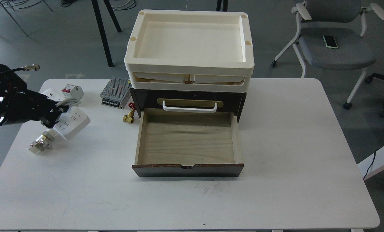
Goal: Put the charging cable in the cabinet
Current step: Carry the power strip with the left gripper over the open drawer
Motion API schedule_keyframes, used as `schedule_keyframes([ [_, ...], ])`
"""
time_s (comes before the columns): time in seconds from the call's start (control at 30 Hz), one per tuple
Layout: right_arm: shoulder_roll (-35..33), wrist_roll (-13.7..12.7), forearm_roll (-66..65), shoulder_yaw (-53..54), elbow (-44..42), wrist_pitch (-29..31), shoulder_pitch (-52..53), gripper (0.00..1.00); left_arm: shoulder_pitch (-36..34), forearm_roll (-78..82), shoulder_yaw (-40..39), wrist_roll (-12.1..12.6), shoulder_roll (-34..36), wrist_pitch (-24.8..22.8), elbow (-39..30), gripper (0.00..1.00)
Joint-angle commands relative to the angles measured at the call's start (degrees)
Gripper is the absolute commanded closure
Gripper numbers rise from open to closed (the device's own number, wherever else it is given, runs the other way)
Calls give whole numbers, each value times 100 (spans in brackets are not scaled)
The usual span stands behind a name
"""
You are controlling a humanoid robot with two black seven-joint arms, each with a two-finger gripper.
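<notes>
The left gripper [51, 112] sits at the far-left side of the white table [291, 145], its dark fingers right against the charging cable [71, 122], a white power strip held tilted above the tabletop with its cord bunched at the gripper's side. The fingers are closed on the strip. The right gripper is out of view.

One cabinet [188, 103] stands at the table's middle, dark brown, with one white handle [189, 108] on its upper drawer front. Its lower drawer [188, 138] is pulled fully out toward the viewer, pale wood inside. The power strip is well to the left of this drawer, outside it.

Two cream plastic trays [189, 64] are stacked on the cabinet's top. Left of the cabinet are one perforated metal power supply box [115, 91], one white-and-red circuit breaker [72, 91], one small brass fitting [128, 118] just beside the drawer's corner, and one silvery metal connector [40, 142] below the strip.
</notes>
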Motion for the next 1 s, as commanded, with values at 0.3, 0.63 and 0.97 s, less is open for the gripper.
schedule_keyframes([
  [0.3, -1, -1, -2, 6, 2, 0, -150, 0, -32, -3138, -307, 0, 191, -585, -2509, 100],
  [0.63, 8, -1, -11, 15, -24, 0, -168, 0, 91, -3914, -193, 0, -1620, -638, -1078, 100],
  [0.97, 8, -1, -2, 15, -33, 0, -212, 0, 293, -3931, -158, 0, -2605, -1139, 206, 100],
])
